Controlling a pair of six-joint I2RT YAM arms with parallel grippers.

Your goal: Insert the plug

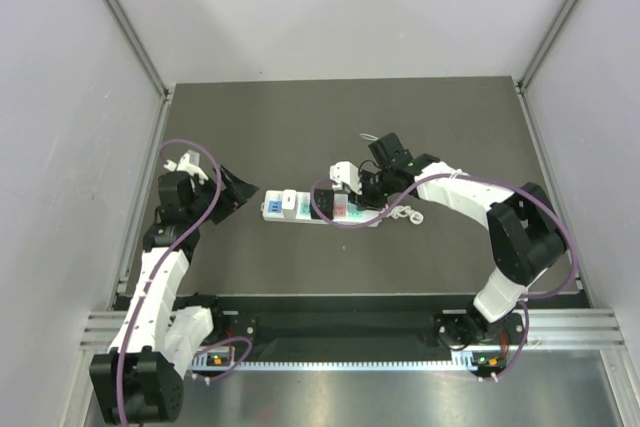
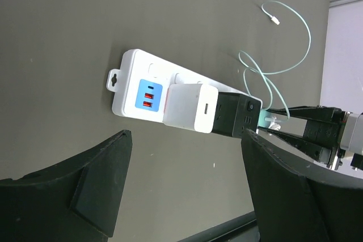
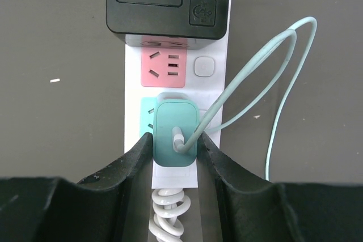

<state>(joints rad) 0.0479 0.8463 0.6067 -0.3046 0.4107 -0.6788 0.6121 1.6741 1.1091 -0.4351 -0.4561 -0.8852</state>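
A white power strip (image 1: 300, 209) lies in the middle of the dark table, with blue, pink and teal sockets. My right gripper (image 3: 176, 148) is shut on a teal plug (image 3: 176, 134) and holds it over the teal socket, at the strip (image 3: 212, 92). I cannot tell how deep the plug sits. Its pale green cable (image 3: 266, 66) loops off behind the strip. My right gripper (image 1: 375, 189) stands over the strip's right end. My left gripper (image 2: 187, 145) is open and empty, near the strip's (image 2: 130, 77) left end, and also shows in the top view (image 1: 240, 197).
A white charger (image 2: 190, 107) and a black adapter cube (image 3: 170, 1) are plugged in further along the strip. The strip's coiled white cord (image 3: 167, 213) trails from its right end. The plug cable's loose end (image 2: 275, 20) lies on the table beyond.
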